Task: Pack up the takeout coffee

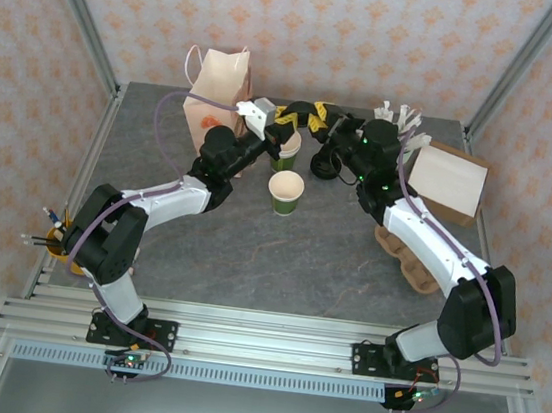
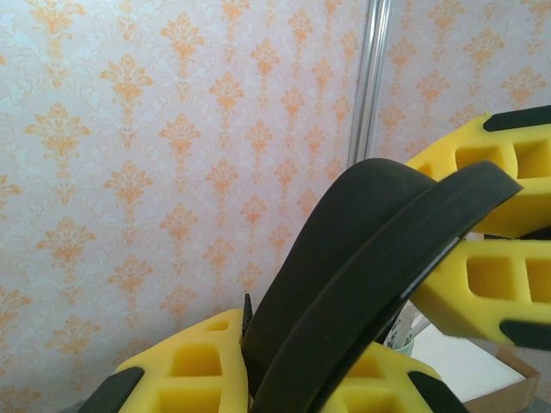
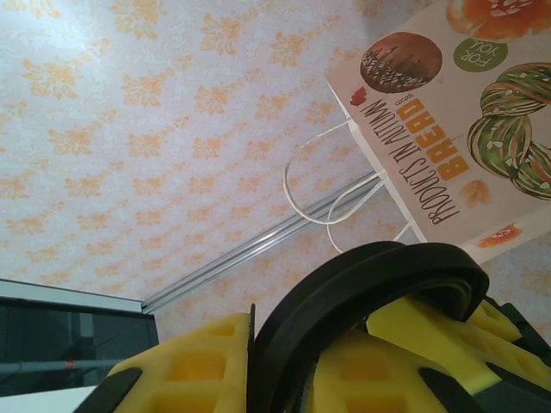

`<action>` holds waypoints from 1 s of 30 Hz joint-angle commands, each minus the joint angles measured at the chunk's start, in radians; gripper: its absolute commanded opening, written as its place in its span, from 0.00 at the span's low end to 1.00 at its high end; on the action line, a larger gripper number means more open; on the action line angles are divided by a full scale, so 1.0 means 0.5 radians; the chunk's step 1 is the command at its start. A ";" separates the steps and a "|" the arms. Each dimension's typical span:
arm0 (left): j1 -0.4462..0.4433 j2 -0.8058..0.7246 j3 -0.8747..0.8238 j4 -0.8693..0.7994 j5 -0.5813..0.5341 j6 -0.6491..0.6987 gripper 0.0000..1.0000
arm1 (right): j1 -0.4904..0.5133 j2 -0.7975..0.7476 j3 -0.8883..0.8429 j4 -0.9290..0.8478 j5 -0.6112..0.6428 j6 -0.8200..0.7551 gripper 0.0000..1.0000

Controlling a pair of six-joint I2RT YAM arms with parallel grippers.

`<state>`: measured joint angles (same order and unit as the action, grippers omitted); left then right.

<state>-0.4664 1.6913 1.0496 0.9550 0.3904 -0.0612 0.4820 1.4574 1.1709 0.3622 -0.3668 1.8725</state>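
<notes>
At the near right of the bench [image 1: 249,264] lay a brown cardboard cup tray [image 1: 412,266], partly under the right arm. Farther in, near the middle, an open cup [image 1: 285,192] with a green band and cream inside stood upright without a lid. Just behind it stood a second cup [image 1: 285,153], partly hidden under the left claw [image 1: 289,119]. To its right what looked like a loose lid [image 1: 323,164], dark and round, lay on the bench.

Above the second cup the two claws met tip to tip. The left claw was nearly closed on a black lid [image 2: 344,284], held on edge between its yellow fingers [image 2: 194,374]. The right claw [image 1: 319,121] was closing on the same lid at its far rim, its own fingers on either side of it. The lid hung clear of both cups.

Behind the claws stood a paper bag [image 1: 218,84] on the left and a cardboard box [image 1: 447,180] on the right.
</notes>
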 commanded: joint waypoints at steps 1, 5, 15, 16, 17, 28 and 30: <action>-0.006 -0.032 -0.013 0.042 0.097 0.077 0.00 | 0.003 -0.008 -0.047 0.123 0.097 0.311 0.10; -0.031 -0.071 0.008 -0.157 0.080 0.207 0.01 | 0.009 -0.003 -0.047 0.152 0.118 0.277 0.00; -0.030 -0.378 -0.392 -0.419 0.091 -0.287 0.94 | 0.009 -0.004 -0.271 0.807 0.449 -0.384 0.00; -0.028 -0.442 -0.489 -0.413 0.045 -0.414 0.98 | 0.009 -0.006 -0.323 0.924 0.486 -0.503 0.00; -0.023 -0.510 -0.533 -0.477 -0.003 -0.536 1.00 | 0.006 -0.001 -0.355 1.031 0.503 -0.630 0.00; 0.179 -0.608 0.165 -1.488 0.437 -2.187 1.00 | -0.016 0.028 -0.361 1.530 -0.353 -2.610 0.00; 0.227 -0.626 0.189 -1.333 0.486 -2.401 1.00 | -0.014 -0.006 -0.394 1.556 -0.409 -2.820 0.00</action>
<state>-0.3756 1.3956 1.1198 0.2359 0.5423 -0.9779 0.4706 1.4948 0.9646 1.0290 -0.4488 0.7826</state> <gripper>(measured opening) 0.998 0.093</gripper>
